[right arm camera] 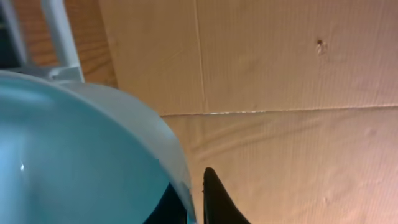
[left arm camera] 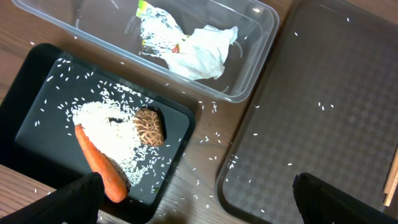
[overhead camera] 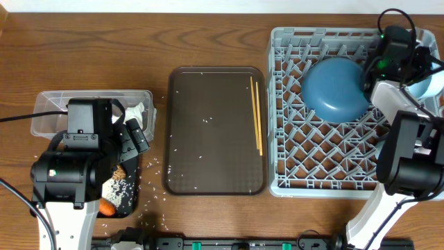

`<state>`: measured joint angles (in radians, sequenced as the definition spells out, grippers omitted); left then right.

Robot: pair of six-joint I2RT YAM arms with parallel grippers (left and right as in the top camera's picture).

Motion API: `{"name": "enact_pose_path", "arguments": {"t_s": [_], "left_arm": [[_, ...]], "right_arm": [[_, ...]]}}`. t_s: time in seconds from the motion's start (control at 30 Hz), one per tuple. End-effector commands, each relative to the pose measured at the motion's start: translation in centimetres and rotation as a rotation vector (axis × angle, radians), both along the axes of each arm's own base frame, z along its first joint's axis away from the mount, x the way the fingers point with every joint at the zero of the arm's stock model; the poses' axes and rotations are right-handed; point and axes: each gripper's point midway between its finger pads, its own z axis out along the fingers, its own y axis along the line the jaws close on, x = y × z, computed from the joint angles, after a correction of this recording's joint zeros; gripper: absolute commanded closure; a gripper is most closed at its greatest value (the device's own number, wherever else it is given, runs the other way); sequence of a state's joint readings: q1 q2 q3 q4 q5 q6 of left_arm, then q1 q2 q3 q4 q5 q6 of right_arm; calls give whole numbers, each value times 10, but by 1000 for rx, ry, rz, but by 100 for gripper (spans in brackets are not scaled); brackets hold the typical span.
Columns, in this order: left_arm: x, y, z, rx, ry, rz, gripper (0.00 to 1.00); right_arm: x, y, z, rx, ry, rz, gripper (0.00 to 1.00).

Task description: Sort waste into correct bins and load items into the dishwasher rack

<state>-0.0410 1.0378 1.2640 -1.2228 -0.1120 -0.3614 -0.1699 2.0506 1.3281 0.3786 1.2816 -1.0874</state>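
Observation:
The big blue plate [overhead camera: 335, 89] leans among the pegs of the grey dishwasher rack [overhead camera: 326, 173]. My right gripper [overhead camera: 415, 73] is starting to open at the rim of the light blue bowl [overhead camera: 428, 85] [right arm camera: 74, 155] at the rack's far right edge; its fingers [right arm camera: 198, 202] hold nothing. The chopsticks [overhead camera: 257, 114] lie on the brown tray. My left gripper [left arm camera: 199, 205] is open and empty above the table between the black tray [left arm camera: 37, 81] and the brown tray. The black tray holds rice [left arm camera: 109, 130], a carrot [left arm camera: 99, 165] and a brown piece [left arm camera: 149, 126]. The clear tub [left arm camera: 249, 74] holds the wrapper [left arm camera: 144, 9] and crumpled paper [left arm camera: 202, 53]. The cups are out of view.
The dark brown serving tray [overhead camera: 215, 139] lies in the middle, with scattered rice grains on it and on the wood beside it [left arm camera: 208, 140]. A chopstick end [left arm camera: 390, 180] shows at the right edge of the left wrist view.

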Motion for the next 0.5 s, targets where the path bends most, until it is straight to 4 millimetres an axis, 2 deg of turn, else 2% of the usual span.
{"name": "enact_pose_path", "arguments": {"t_s": [0.0, 0.13, 0.23, 0.3, 0.4, 0.47], "left_arm": [[1, 3, 3, 17, -8, -2, 2], [1, 3, 4, 17, -8, -2, 2], [1, 3, 3, 17, -8, -2, 2], [1, 3, 3, 17, -8, -2, 2], [1, 3, 4, 17, -8, -2, 2], [1, 3, 4, 17, -8, -2, 2]], "right_arm": [[13, 18, -2, 5, 24, 56, 87], [24, 34, -15, 31, 113, 134, 60], [25, 41, -19, 37, 145, 151, 54], [24, 45, -18, 28, 149, 141, 42], [27, 57, -17, 22, 150, 157, 33], [31, 67, -17, 21, 150, 179, 31]]}}
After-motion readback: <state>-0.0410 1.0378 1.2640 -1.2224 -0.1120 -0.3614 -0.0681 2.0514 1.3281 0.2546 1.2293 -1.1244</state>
